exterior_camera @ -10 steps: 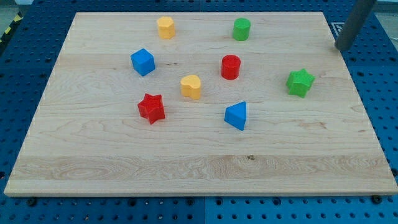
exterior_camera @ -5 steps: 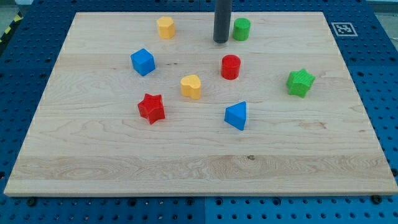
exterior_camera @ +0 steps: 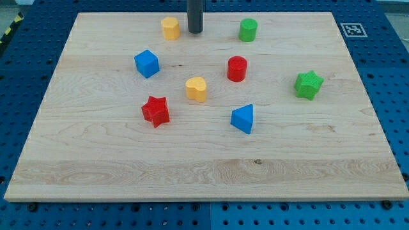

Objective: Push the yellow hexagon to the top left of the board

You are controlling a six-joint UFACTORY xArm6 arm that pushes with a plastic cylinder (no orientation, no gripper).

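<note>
While apart, yellow hexagon point(exterior_camera: 170, 28) sits just left of my tip point(exterior_camera: 195, 32).

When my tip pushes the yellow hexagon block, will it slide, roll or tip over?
The small yellow hexagon block stands on a flat face, so it probably slides, not rolls. It looks squat, so tipping seems unlikely. My tip sits just to its right; an off-centre push may turn it on the smooth wooden board.

Rod vertical, entering from the view's top edge; my tip point(exterior_camera: 195, 32) down at board level, near the top.
</note>
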